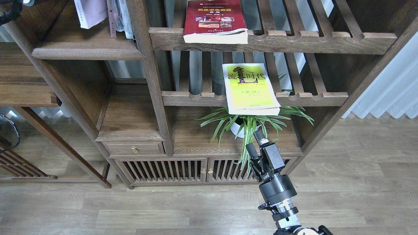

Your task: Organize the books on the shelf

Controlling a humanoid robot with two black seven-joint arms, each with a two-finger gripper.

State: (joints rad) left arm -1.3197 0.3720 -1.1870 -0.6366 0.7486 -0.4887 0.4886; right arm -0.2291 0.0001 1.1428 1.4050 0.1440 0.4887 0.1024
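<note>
A white-lavender book [89, 13] stands upright at the top left on the solid dark-brown shelf [88, 52], next to several thin upright volumes [117, 16]; its top is cut off by the frame. On the upper slatted rack lies the dark red book [214, 21]. The yellow-green book [249, 88] rests flat on the lower slatted rack and overhangs its front rail. My right gripper [255, 143] is open and empty, below that book and in front of the plant. Only a dark bit of my left arm [9, 9] shows in the top left corner; its gripper is out of view.
A spider plant in a white pot [243, 125] stands on the cabinet top under the yellow-green book. The slatted racks have notched front rails [313, 96]. Below are a small drawer [134, 148] and slatted cabinet doors [183, 169]. Wooden floor lies in front.
</note>
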